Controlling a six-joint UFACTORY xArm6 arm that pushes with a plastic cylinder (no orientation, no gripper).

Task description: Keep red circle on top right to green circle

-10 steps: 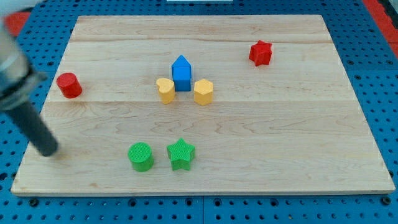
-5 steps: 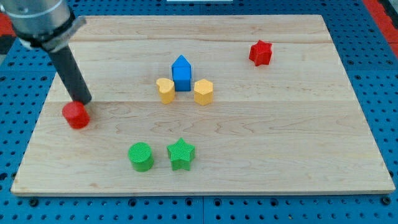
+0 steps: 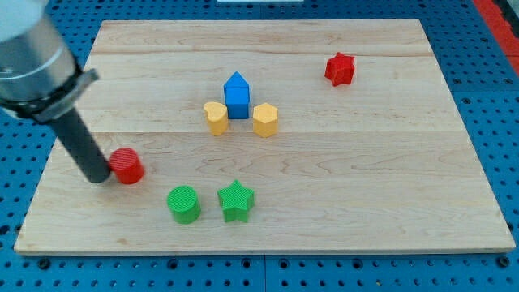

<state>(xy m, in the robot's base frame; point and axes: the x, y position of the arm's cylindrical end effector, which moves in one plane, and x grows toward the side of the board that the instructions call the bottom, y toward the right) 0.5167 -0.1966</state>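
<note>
Red circle (image 3: 127, 165) in lower left of frame, up-left of green circle (image 3: 184, 203), apart from it. My tip (image 3: 98, 176) touches red circle's left side; plain rod, nothing to clamp, grasps nothing, only pushes. Green star (image 3: 236, 200) sits just right of green circle. Judgement: red circle light, rigid, likely slides easily on wooden board (image 3: 365, 162); round side may slip off rod, so push through centre.

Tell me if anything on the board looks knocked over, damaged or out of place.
Nothing stands out. Every block sits upright and whole on the board. The red circle sits to the upper left of the green circle, not its upper right, with my tip against the red circle's left side.
</note>
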